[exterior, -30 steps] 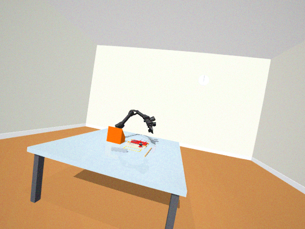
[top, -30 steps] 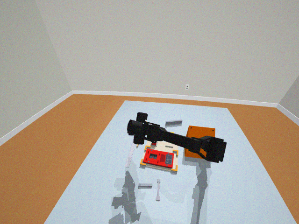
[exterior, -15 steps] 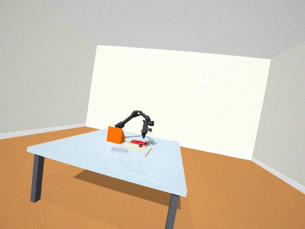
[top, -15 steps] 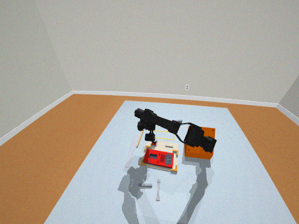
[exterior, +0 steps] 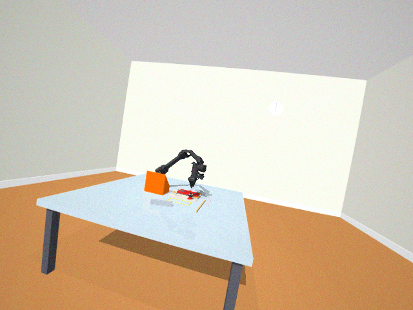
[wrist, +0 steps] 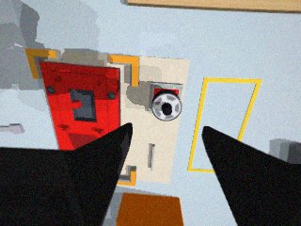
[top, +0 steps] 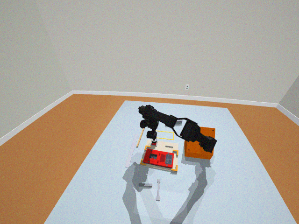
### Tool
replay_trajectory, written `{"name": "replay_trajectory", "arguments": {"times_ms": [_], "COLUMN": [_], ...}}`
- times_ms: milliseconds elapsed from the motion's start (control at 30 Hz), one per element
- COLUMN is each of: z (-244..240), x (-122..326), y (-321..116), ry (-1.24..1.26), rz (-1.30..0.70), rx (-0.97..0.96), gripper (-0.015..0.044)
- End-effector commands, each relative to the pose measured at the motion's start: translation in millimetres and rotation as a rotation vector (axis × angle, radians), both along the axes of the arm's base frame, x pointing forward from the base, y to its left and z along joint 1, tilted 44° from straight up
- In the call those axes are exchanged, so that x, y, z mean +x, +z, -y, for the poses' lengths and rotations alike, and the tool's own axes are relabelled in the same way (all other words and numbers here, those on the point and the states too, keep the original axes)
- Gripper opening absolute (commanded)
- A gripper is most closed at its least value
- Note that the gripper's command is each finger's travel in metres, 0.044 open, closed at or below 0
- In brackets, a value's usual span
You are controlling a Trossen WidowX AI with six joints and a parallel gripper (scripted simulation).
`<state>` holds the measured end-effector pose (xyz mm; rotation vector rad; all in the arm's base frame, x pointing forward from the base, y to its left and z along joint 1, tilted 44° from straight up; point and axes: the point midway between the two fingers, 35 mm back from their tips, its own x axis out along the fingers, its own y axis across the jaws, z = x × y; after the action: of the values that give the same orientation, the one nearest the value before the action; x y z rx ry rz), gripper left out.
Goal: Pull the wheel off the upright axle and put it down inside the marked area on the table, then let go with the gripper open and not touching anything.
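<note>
The pale blue surface carries everything, and the arm reaches out over it from an orange block that serves as its mount. Beside the block lies a cream board with orange corner marks, a red plate fixed across most of it. Just beyond the board's far edge is the yellow outline of the marked area — close by, evidently so the carry is short. A wooden stick and a pale strip lie off to one side, clear of the work.

The wheel sits on its upright axle at the bare end of the board, on a small red base, not yet lifted. The claw hangs point-down above it — fingers parted, nothing between them, not touching the wheel. In the wrist view the wheel shows in the gap but nearer the tips' far side, so in my judgement the descent needs a small correction before closing.
</note>
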<state>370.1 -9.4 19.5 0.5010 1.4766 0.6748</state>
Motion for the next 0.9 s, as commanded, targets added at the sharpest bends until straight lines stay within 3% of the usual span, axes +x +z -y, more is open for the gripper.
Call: {"name": "replay_trajectory", "arguments": {"times_ms": [0, 533, 767, 867], "z": [3.1, -48.0, -48.8, -46.6], "x": [-4.8, -5.7, -5.5, -4.5], "y": [-2.9, -56.2, -57.1, -54.0], "ry": [-0.004, -0.004, -0.004, 0.002], "rz": [-0.006, -0.006, -0.006, -0.001], "rx": [0.008, 0.011, 0.011, 0.008], "gripper": [0.0300, 0.0300, 0.0300, 0.0221]}}
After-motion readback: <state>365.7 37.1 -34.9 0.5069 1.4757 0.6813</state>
